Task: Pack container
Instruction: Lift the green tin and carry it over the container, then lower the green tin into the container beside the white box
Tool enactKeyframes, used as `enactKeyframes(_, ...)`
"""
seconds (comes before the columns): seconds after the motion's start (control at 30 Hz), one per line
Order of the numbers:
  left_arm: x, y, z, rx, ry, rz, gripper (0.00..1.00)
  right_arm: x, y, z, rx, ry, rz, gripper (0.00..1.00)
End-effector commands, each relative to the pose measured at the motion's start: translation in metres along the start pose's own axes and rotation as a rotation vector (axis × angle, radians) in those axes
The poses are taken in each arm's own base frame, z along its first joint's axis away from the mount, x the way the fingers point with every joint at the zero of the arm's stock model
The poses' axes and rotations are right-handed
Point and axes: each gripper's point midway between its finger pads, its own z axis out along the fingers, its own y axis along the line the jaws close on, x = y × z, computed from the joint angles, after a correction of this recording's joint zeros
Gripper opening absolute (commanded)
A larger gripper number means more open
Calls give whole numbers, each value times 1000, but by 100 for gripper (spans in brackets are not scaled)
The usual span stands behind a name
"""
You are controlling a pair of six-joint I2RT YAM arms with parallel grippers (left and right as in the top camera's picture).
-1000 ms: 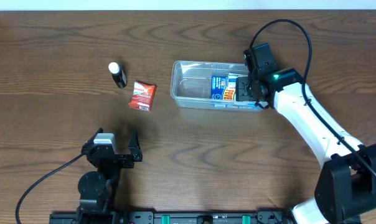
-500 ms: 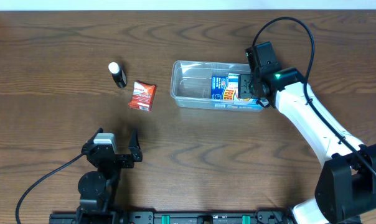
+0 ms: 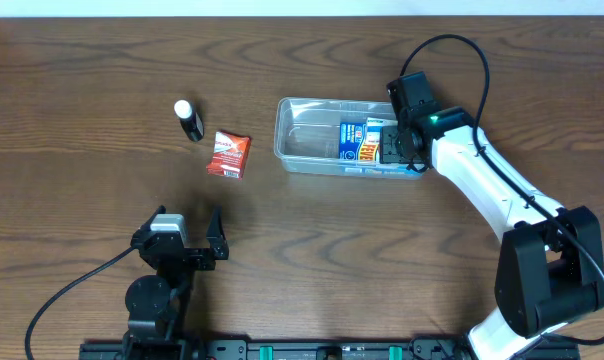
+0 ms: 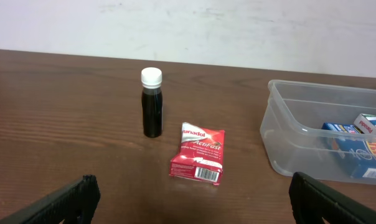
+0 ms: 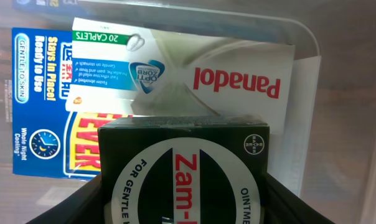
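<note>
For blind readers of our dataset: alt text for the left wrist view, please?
A small dark bottle with a white cap stands upright on a wooden table, a red packet lying just right of it, nearer the camera. At the right edge a clear tub holds medicine boxes; the fingertips of the open left pincer frame the bottom corners.

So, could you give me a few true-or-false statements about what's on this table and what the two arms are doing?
The small dark bottle stands upright on the table, outside the container. True.
The red packet lies inside the container. False: it lies on the table beside the bottle.
The right gripper holds a dark Zam-Buk box over a Panadol box in the container. True.
The left gripper grips the bottle. False: it is open and holds nothing.
</note>
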Motion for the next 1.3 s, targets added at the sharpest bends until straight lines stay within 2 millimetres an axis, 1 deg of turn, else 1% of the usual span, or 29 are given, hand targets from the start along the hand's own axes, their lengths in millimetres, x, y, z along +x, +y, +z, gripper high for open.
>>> enactKeyframes(0.0, 14, 0, 3, 5, 32, 13, 98, -4, -1, -3, -7, -6, 31, 58)
enactKeyframes(0.1, 14, 0, 3, 5, 32, 13, 98, -3, -2, -3, -5, 0, 30, 62)
enactKeyframes(0.2, 14, 0, 3, 5, 32, 13, 98, -2, -2, -3, -4, 4, 29, 70)
enactKeyframes(0.27, 14, 0, 3, 6, 32, 13, 98, -2, -2, -3, -4, 4, 29, 73)
enactKeyframes(0.5, 14, 0, 3, 6, 32, 13, 98, -6, -1, -5, -8, -8, 30, 75)
enactKeyframes(0.63, 14, 0, 3, 5, 32, 13, 98, -18, 4, -12, -30, -36, 9, 73)
enactKeyframes(0.73, 14, 0, 3, 5, 32, 13, 98, -30, 8, -22, -45, -61, 11, 71)
enactKeyframes(0.83, 14, 0, 3, 5, 32, 13, 98, -44, 12, -30, -58, -103, 9, 63)
enactKeyframes(0.93, 14, 0, 3, 5, 32, 13, 98, -52, 11, -31, -58, -133, 5, 55)
enactKeyframes(1.07, 14, 0, 3, 5, 32, 13, 98, -49, 9, -24, -47, -115, 7, 43)
enactKeyframes(1.2, 14, 0, 3, 5, 32, 13, 98, -45, 9, -13, -38, -88, 3, 37)
enactKeyframes(1.27, 14, 0, 3, 5, 32, 13, 98, -41, 8, -8, -33, -69, 2, 33)
